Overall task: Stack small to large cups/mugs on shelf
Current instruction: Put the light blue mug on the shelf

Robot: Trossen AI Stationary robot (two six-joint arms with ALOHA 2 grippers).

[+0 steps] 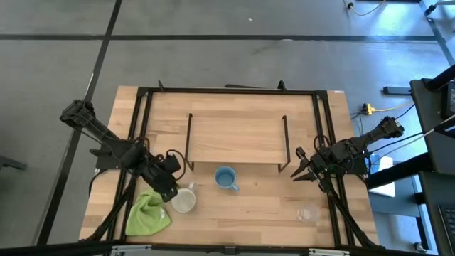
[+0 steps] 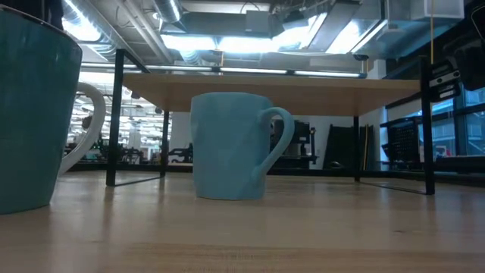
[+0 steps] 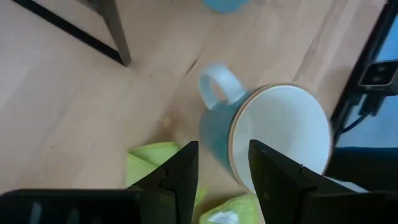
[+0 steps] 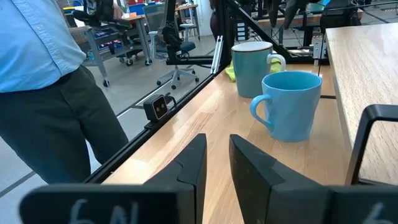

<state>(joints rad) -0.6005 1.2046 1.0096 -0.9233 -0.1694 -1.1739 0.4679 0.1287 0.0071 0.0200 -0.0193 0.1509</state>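
Observation:
The shelf (image 1: 234, 139), a light-wood board on a black wire frame, stands mid-table. The light-blue mug (image 1: 226, 178) stands upright in front of it. Left of it stands the larger mug (image 1: 183, 200), cream-white inside and teal outside (image 3: 280, 137), its handle (image 3: 217, 84) toward the shelf. My left gripper (image 3: 221, 168) hangs open, slanting down over this mug's far-left side, its wall and rim showing between the fingers; no touch shows. The clear glass cup (image 1: 308, 212) stands near the right front. My right gripper (image 4: 217, 158) waits level at the table's right, narrowly open and holding nothing.
A green cloth (image 1: 148, 213) lies at the front left, right beside the larger mug and under my left gripper. The black table frame (image 1: 142, 92) runs round the top. A person (image 4: 43, 74) stands beyond the table in the right wrist view.

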